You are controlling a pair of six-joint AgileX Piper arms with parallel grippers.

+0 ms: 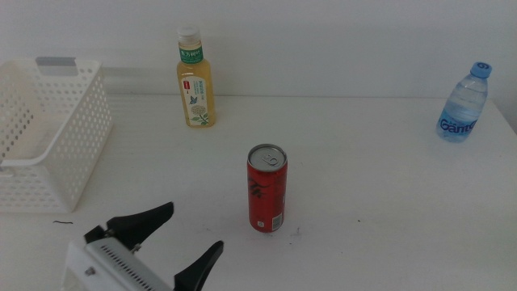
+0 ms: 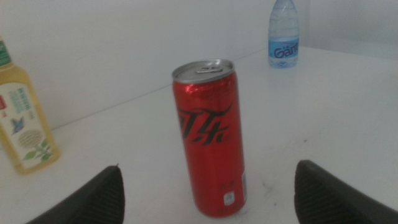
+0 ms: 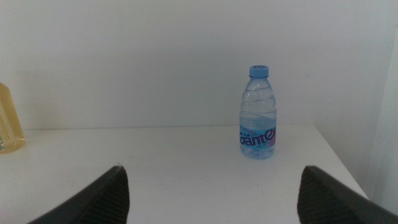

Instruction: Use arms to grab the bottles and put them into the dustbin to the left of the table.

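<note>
In the middle view, the left gripper [image 1: 192,238], two tapered black jaws on a white housing, is reaching in from the near left corner with its jaws spread wide and holding nothing. Just ahead of it and slightly to its right, the tall red aluminium soda can [image 1: 266,189] is standing upright on the plain white table [image 1: 380,210], not yet between the jaws. The white lattice-sided plastic dustbin [image 1: 71,137] is sitting close by on the gripper's left, so the carry afterwards looks short. The yellow tea bottle with a green label and white cap [image 1: 195,89] is standing well beyond the gripper, and the clear water bottle with a blue cap and blue label [image 1: 464,104] is far off to its right; neither is blocking the approach. In the left wrist view, the open jaws are framing the red can [image 2: 211,137], which is sitting roughly centred but still ahead of the tips; a good grasp probably means advancing level until the can's middle sits between the jaws, then closing gently so the slim can is not tipped. In the right wrist view, the right gripper [image 3: 211,193] is waiting with jaws apart and empty, facing the water bottle [image 3: 259,114] well ahead of it.
</note>
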